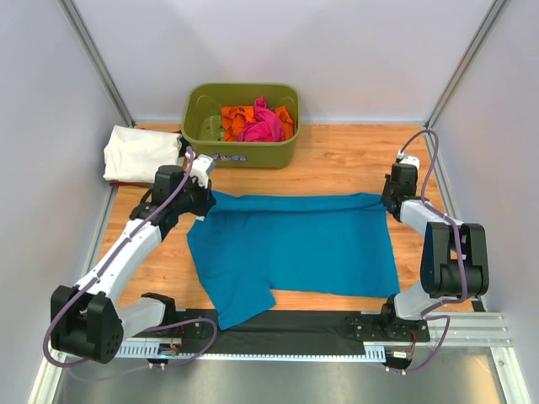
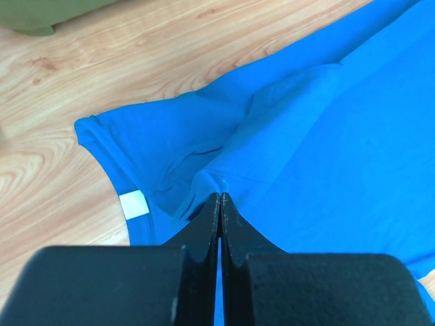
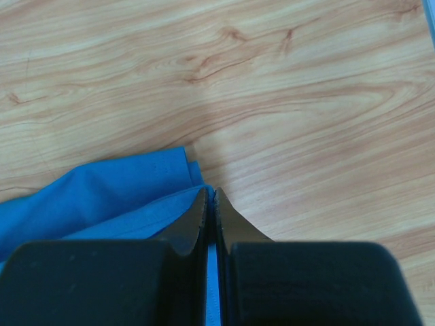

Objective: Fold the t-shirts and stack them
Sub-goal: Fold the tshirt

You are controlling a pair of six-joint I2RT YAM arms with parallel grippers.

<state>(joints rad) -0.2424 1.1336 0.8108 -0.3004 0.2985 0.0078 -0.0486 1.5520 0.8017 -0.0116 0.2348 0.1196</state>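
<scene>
**Both pincers clamped on the far edge of the blue shirt**

The left gripper (image 2: 219,197) had its two black fingers pressed together, with a bunched fold of the teal-blue t-shirt (image 2: 326,136) pinched at their tips. Just left of the tips a small white tag (image 2: 134,204) showed inside the shirt's neck opening. The right gripper (image 3: 211,193) was likewise closed, and a sliver of blue cloth showed between its fingers at the shirt's corner. Bare wooden table (image 3: 285,102) lay beyond it.

From above, the shirt lay spread flat between the two arms. Its far edge ran in a fairly straight line from one gripper to the other, and one sleeve trailed toward the near left. Behind the left gripper a folded white t-shirt (image 1: 139,153) sat at the table's far left. Beside it stood the olive-green tub (image 1: 240,153), holding a crumpled pink t-shirt (image 1: 263,124) and an orange t-shirt (image 1: 236,118).
</scene>
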